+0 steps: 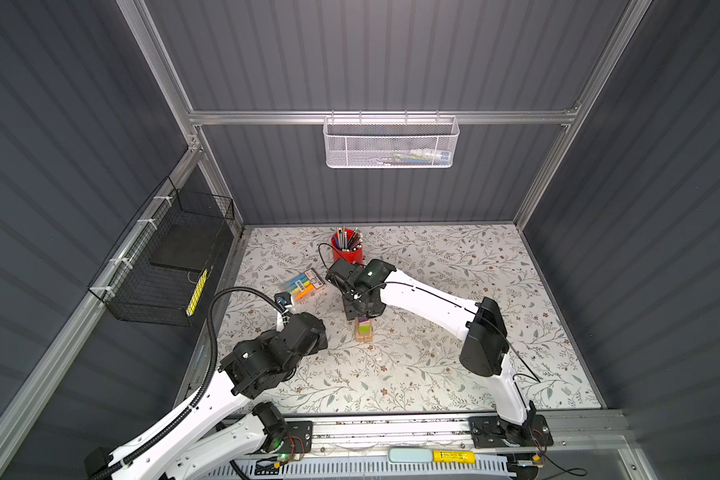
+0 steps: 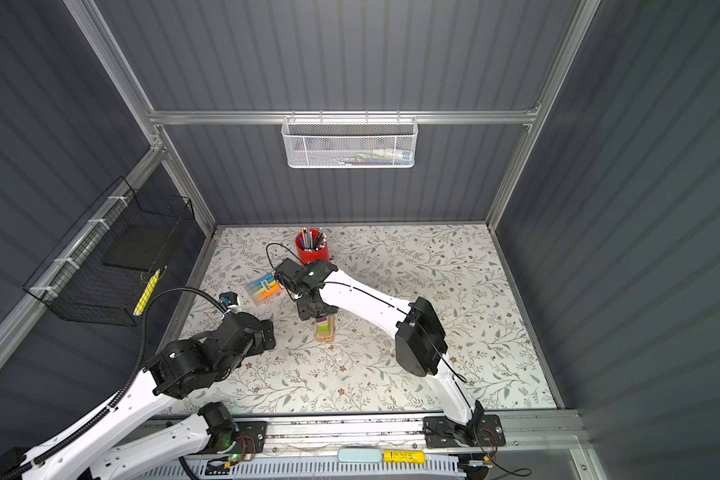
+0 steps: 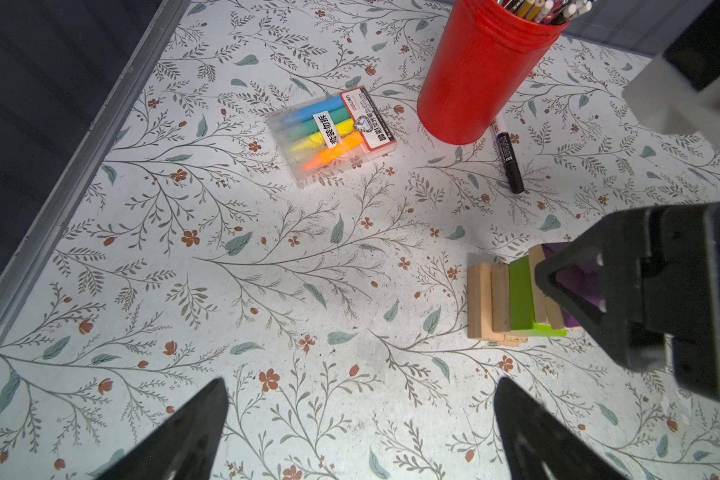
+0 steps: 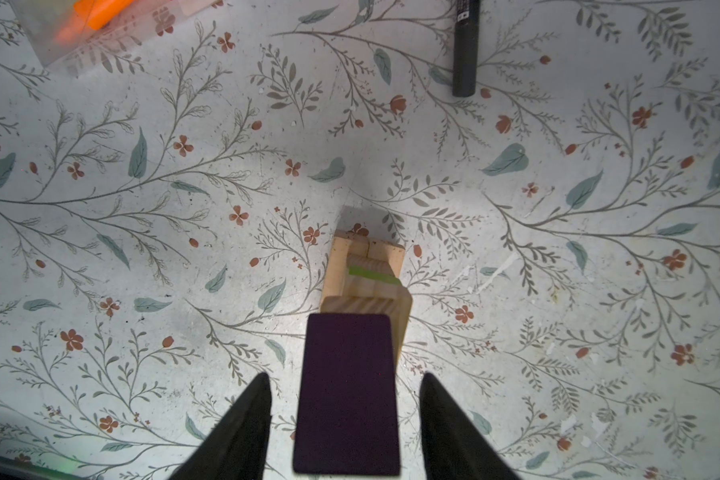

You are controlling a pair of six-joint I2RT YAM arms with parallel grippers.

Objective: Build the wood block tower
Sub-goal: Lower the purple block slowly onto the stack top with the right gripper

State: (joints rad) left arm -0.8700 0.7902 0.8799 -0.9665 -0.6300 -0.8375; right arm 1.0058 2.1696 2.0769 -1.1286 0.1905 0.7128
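The wood block tower [image 1: 363,331] [image 2: 325,330] stands mid-table: crossed layers of pale wood blocks [image 3: 485,299] [image 4: 366,253], a lime-green block [image 3: 520,295] [image 1: 365,328] and a purple block [image 4: 348,390] [image 1: 362,321] lying on top. My right gripper [image 4: 345,376] [image 1: 359,308] [image 2: 314,309] hovers right over the tower, open, with a gap between each finger and the purple block. In the left wrist view it [image 3: 641,291] hides part of the purple block. My left gripper [image 3: 361,380] [image 1: 323,337] [image 2: 271,328] is wide open and holds nothing, high over bare table to the left of the tower.
A red pencil cup [image 1: 347,249] [image 3: 479,79] stands behind the tower, a black marker [image 3: 508,158] [image 4: 465,45] lying beside it. A pack of coloured highlighters [image 1: 304,284] [image 3: 333,133] lies back left. A white mesh basket [image 1: 391,143] hangs on the back wall, a black wire basket [image 1: 163,262] on the left wall.
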